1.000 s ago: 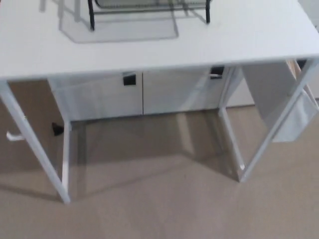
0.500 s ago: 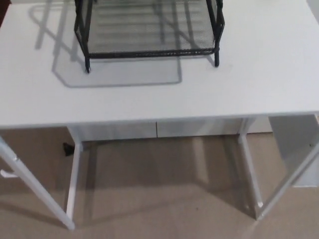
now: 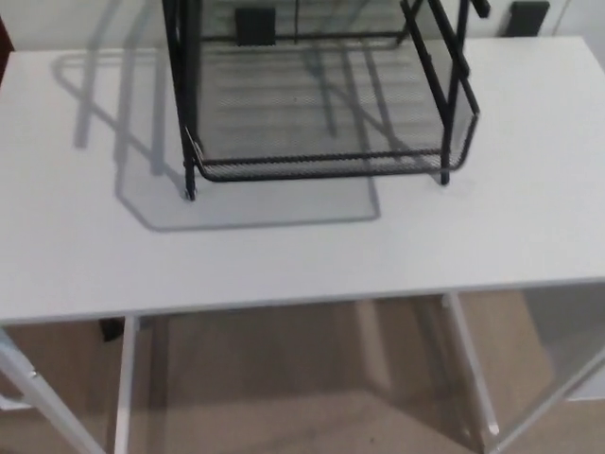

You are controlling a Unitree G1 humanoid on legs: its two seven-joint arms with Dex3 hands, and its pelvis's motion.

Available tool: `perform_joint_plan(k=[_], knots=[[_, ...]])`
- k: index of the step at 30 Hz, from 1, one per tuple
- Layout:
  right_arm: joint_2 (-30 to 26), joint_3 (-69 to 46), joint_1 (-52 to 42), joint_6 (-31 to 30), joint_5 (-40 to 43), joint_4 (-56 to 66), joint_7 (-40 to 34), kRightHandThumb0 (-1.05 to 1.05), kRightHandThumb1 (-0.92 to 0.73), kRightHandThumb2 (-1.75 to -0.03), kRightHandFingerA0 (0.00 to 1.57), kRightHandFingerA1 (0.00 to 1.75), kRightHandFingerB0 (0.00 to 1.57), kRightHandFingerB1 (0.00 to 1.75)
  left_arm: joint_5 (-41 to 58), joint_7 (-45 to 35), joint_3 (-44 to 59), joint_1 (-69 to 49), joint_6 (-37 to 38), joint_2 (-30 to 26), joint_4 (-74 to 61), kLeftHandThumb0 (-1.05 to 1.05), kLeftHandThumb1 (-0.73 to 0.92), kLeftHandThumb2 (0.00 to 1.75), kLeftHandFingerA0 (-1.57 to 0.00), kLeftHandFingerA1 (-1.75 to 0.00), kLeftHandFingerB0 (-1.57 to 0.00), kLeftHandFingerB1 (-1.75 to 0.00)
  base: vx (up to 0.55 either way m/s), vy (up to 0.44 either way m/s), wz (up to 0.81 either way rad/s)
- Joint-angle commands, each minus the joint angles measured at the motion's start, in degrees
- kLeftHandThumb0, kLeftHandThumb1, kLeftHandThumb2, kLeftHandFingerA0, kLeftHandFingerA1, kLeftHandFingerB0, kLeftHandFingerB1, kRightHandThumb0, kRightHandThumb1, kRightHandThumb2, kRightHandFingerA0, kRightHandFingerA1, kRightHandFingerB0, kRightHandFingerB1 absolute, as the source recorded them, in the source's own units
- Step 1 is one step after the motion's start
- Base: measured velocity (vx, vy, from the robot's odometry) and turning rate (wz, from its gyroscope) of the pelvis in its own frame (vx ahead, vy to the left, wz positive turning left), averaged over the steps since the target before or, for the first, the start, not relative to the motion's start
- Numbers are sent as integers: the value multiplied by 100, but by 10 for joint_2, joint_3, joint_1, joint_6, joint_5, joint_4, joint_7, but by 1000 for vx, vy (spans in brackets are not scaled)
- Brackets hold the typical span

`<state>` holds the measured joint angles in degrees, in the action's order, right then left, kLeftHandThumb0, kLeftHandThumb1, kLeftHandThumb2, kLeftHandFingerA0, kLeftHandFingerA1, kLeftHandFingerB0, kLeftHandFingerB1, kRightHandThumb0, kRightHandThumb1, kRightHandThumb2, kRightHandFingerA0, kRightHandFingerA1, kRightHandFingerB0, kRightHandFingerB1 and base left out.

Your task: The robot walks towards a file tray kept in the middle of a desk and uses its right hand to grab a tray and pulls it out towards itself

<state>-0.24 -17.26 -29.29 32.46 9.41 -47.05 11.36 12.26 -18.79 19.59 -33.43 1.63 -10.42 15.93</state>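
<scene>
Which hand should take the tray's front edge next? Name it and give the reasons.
Neither hand shows yet, so placement can't be compared. Judging by layout, the right: the file tray on the white desk sits slightly right of centre, its bottom tray's front edge unobstructed.

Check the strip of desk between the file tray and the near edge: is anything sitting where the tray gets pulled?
Nothing visible. The white desk is bare from the lowest mesh tray of the black file tray to the near edge; only its shadow lies there. Neither hand is in view.
</scene>
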Motion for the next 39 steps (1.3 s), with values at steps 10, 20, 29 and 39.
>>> perform_joint_plan(k=[10,20,29,39], knots=[[0,-2,-21,30,-2,8,-15,-13,-47,-53,80,64,55,50,-10,28,-32,-40,-50,25,-56,-20,66,59,-47,-43,-39,-38,93,-124,0],[2,-7,-30,51,15,-7,8,-12,-46,-53,81,68,55,51,-2,6,-48,-62,-90,2,-73,-25,64,59,-42,-41,-37,-37,30,-5,-2],[-4,-12,-19,87,8,-53,10,-14,-44,-53,85,67,57,54,-10,7,-46,-47,-42,-7,-4,-25,64,59,-47,-42,-40,-37,15,110,4],[-9,-13,5,104,1,-108,4,-16,-45,-53,86,68,57,53,-9,6,-46,-53,-51,-12,-23,-28,63,58,-47,-42,-40,-38,0,0,0]])
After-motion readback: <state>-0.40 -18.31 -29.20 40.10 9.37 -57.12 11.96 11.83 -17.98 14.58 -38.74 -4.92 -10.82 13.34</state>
